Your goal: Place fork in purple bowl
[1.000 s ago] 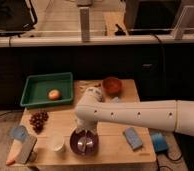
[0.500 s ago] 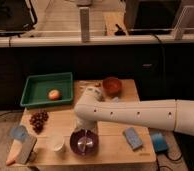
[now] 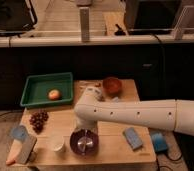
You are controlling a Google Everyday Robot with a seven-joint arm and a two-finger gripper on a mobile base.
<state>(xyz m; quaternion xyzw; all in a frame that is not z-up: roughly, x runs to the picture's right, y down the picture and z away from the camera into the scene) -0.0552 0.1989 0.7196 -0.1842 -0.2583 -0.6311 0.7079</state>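
Note:
The dark purple bowl (image 3: 75, 145) sits at the front middle of the wooden table. A shiny silver piece, the fork (image 3: 83, 142), lies inside it. My white arm reaches in from the right and bends down over the bowl. The gripper (image 3: 86, 129) hangs just above the bowl's far rim, mostly hidden by the arm.
A white cup (image 3: 57, 144) stands just left of the bowl. Also on the table are dark grapes (image 3: 38, 120), a green tray (image 3: 40, 82) holding an orange fruit (image 3: 53, 94), an orange-red bowl (image 3: 111, 85), a blue packet (image 3: 133, 138), and a grey pouch (image 3: 26, 149) at the front left corner.

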